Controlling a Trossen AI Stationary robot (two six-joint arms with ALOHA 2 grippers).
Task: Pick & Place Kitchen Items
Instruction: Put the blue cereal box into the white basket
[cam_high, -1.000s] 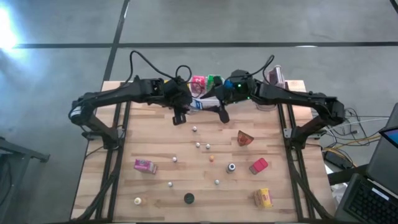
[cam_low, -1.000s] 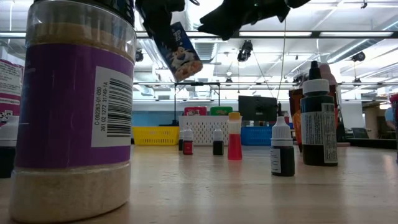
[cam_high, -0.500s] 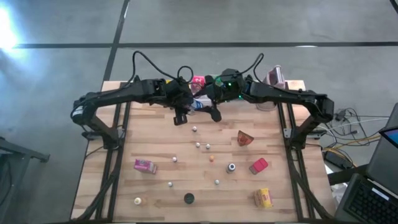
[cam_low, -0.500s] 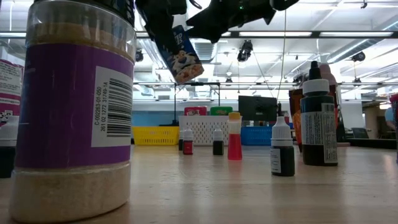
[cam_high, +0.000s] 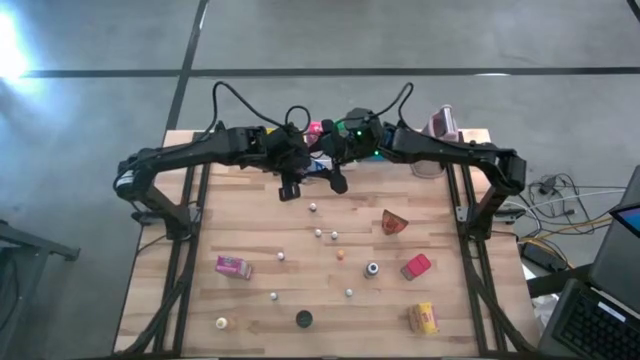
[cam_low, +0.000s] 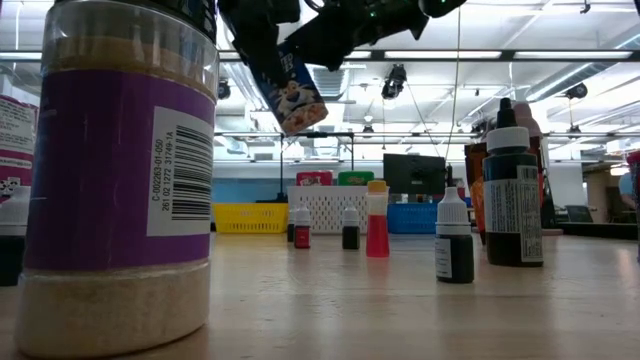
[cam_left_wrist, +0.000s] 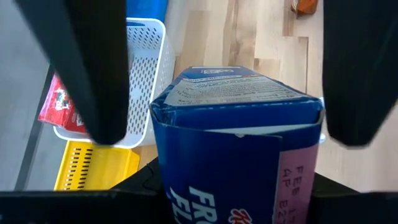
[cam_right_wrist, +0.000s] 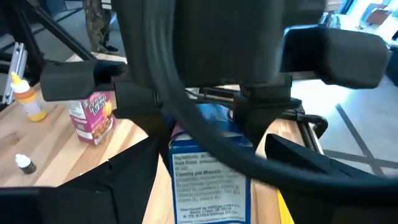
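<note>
A blue cereal box (cam_low: 296, 92) hangs high over the table's far middle, and my left gripper (cam_high: 291, 178) is shut on it. In the left wrist view the box (cam_left_wrist: 236, 143) fills the space between the two fingers. My right gripper (cam_high: 336, 178) has come up to the box from the table's right and is open. One of its fingers stands on each side of the box (cam_right_wrist: 208, 180). Whether they touch it I cannot tell. My left gripper pinches the blue box between its two fingers, one on each side (cam_left_wrist: 314, 130) of it. The fingers slant down from the table's left and hold the box's upper end (cam_low: 270, 58). The box hangs tilted below them, clear of the table.
Yellow (cam_low: 245, 217), white (cam_low: 330, 208) and blue (cam_low: 412, 217) bins line the far edge. Pink (cam_high: 233, 266), red (cam_high: 416, 266), yellow (cam_high: 423, 318) and brown (cam_high: 394, 222) packets and several small bottles lie scattered on the table's near half. A large jar (cam_low: 120, 170) stands close to the low camera.
My right gripper has moved toward the table's left, up to the blue box that my left gripper holds. The box has kept its place.
</note>
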